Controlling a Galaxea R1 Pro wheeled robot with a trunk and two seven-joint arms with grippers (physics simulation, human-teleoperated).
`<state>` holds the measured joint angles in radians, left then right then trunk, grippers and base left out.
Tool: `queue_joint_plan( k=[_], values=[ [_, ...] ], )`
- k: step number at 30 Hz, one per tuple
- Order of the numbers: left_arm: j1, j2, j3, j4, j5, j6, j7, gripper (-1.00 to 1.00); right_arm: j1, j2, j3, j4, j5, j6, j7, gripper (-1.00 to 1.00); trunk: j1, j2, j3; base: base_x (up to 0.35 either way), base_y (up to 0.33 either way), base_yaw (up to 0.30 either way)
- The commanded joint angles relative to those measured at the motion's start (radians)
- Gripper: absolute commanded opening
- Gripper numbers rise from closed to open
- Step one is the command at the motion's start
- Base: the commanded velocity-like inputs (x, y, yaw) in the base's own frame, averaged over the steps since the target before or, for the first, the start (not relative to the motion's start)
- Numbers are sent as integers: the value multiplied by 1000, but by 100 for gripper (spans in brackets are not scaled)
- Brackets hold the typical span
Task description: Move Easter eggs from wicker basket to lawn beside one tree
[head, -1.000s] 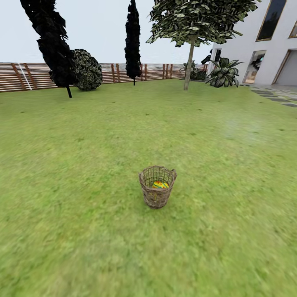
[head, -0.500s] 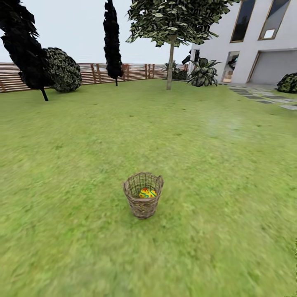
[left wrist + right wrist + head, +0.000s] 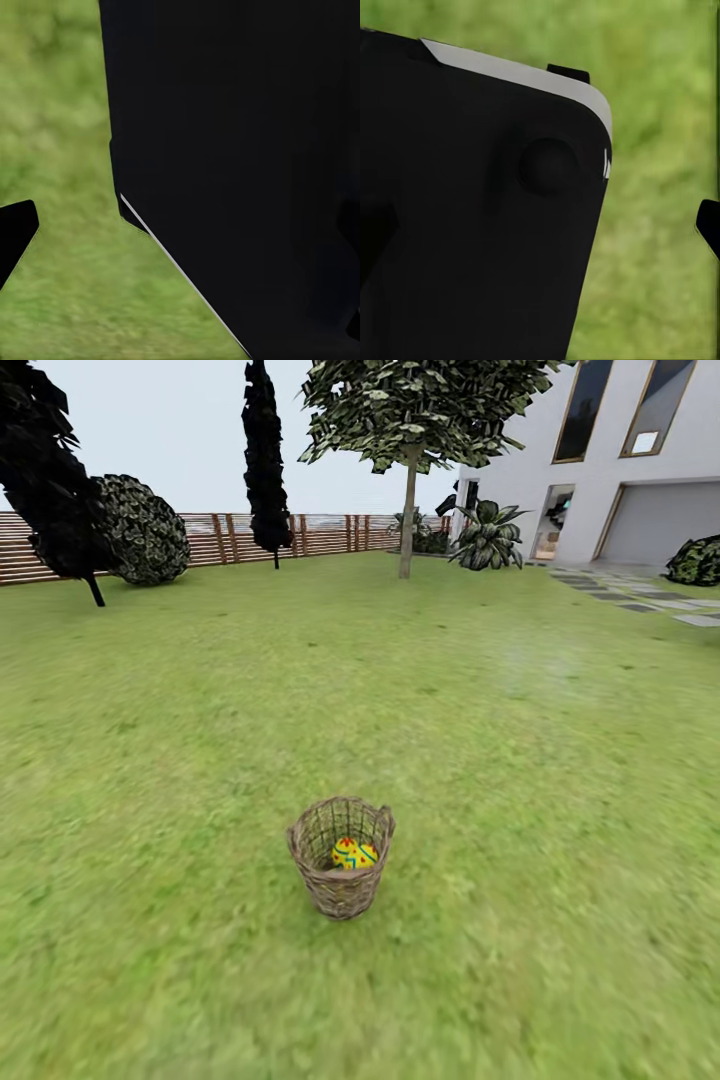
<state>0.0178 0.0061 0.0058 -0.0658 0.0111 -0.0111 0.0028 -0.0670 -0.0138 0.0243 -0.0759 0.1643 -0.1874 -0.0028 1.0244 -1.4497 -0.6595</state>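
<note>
Since the earlier frames, the basket is seen nearer, lower in the head view. No writing is legible. On the lawn (image 3: 520, 760) the basket stands upright, eggs (image 3: 354, 853) inside. Finger state cannot be told.

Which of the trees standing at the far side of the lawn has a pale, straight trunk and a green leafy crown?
The broad-crowned tree nearest the white house. The two narrow columnar trees toward the slatted wooden fence are near-black throughout.

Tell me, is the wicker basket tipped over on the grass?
No, the basket stands upright on the lawn with painted eggs inside.
</note>
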Motion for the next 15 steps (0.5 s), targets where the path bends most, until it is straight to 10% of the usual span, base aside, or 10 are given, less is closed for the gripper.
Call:
queue_joint_plan(
  k=[1,15],
  values=[
    [1,0,0,-2,1,-1,0,100,0,-1,2,1,4,-3,0,100,1,0,-1,315,0,0],
    [1,0,0,-2,1,-1,0,100,0,-2,3,2,3,0,0,100,1,0,-1,315,0,0]
  ],
)
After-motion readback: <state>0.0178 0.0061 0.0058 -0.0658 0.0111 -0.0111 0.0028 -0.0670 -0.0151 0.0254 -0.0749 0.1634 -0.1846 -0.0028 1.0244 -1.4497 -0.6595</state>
